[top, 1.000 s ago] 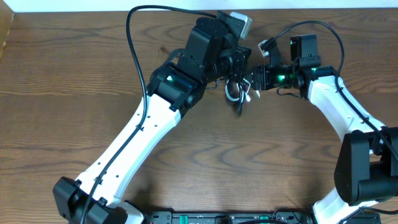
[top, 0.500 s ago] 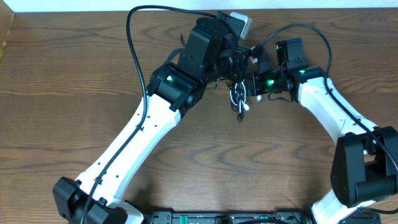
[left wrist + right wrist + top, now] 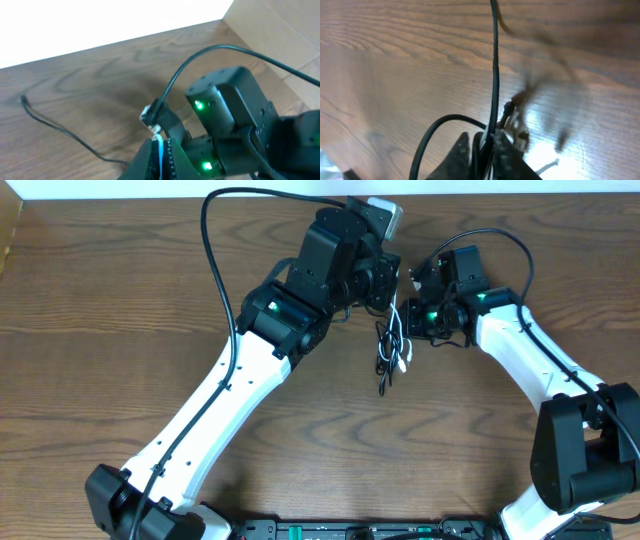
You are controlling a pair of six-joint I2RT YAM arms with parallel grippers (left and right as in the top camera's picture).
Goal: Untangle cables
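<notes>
At the far middle of the wooden desk [image 3: 120, 300], the left jaws pinch the white cord [image 3: 159, 144] and the right jaws look pressed onto the black cord [image 3: 494, 75], the tangled cables [image 3: 390, 345] hanging between them, likely so pulling apart can tease the knot loose.

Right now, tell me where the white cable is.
Overhead, the white cable sits bunched with the black cable at the table's far centre, pinched by the left fingers, just left of the right fingers.
</notes>
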